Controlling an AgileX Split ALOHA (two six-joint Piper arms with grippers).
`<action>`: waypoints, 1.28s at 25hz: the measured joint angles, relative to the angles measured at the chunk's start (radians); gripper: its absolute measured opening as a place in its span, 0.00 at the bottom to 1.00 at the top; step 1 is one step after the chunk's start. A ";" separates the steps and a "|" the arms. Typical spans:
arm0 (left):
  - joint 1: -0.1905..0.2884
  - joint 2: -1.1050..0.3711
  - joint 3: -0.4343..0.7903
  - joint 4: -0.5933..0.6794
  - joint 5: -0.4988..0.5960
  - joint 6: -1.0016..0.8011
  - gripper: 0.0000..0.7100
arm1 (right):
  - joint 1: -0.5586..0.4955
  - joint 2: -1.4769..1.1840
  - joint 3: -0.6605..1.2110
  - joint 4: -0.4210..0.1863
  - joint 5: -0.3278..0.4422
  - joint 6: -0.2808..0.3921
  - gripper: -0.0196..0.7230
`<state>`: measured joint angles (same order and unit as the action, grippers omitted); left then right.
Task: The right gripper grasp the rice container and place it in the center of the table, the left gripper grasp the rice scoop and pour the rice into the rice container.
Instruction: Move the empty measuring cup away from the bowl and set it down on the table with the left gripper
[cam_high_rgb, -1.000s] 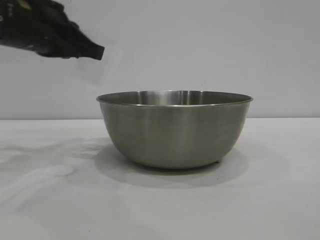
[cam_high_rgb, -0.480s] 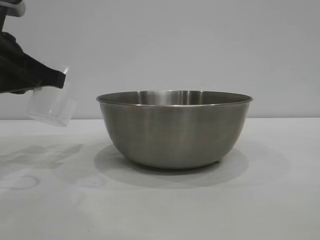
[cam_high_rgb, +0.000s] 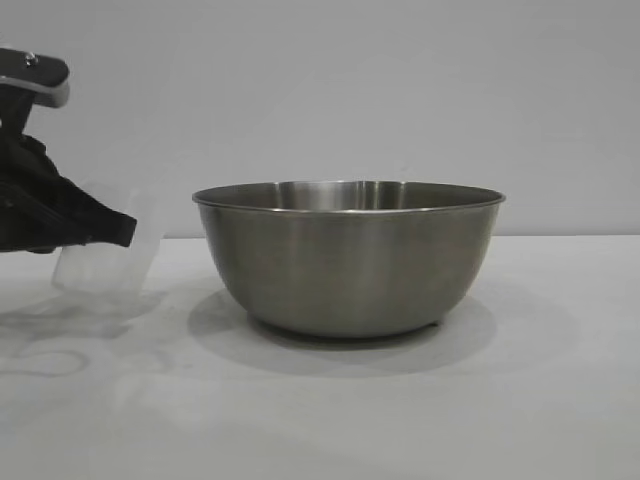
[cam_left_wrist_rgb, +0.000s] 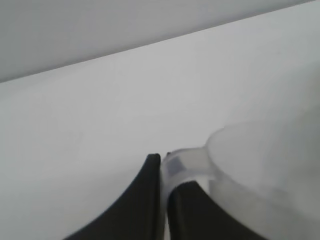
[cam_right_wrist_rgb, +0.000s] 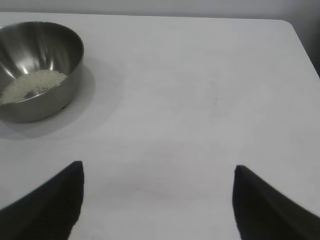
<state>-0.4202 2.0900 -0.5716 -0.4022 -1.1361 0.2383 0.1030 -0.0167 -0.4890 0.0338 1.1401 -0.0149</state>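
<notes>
The rice container (cam_high_rgb: 350, 255), a big steel bowl, stands on the white table (cam_high_rgb: 500, 400); in the right wrist view the rice container (cam_right_wrist_rgb: 35, 70) holds a heap of rice (cam_right_wrist_rgb: 31, 85). To its left, my left gripper (cam_high_rgb: 120, 232) is shut on the loop handle of the clear rice scoop (cam_high_rgb: 105, 250), which hangs low, just above the tabletop. In the left wrist view the scoop (cam_left_wrist_rgb: 260, 170) shows its handle pinched between my left gripper's (cam_left_wrist_rgb: 164, 162) fingers. My right gripper (cam_right_wrist_rgb: 159, 170) stands open over bare table, away from the bowl.
The table's far edge and a rounded corner (cam_right_wrist_rgb: 290, 25) show in the right wrist view. A plain grey wall (cam_high_rgb: 400, 90) rises behind the table.
My left gripper has come down and drawn back to the left with the rice scoop, from above the bowl's rim height to just above the tabletop. The bowl has not moved.
</notes>
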 joint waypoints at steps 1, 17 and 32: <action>0.000 0.005 0.000 -0.002 -0.002 0.000 0.00 | 0.000 0.000 0.000 0.000 0.000 0.000 0.80; 0.000 0.012 0.063 -0.053 0.000 0.000 0.53 | 0.000 0.000 0.000 0.000 0.000 0.000 0.80; 0.000 -0.277 0.326 -0.001 -0.002 -0.002 0.56 | 0.000 0.000 0.000 0.000 0.000 0.000 0.80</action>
<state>-0.4202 1.8129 -0.2451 -0.4037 -1.1380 0.2363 0.1030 -0.0167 -0.4890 0.0338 1.1401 -0.0149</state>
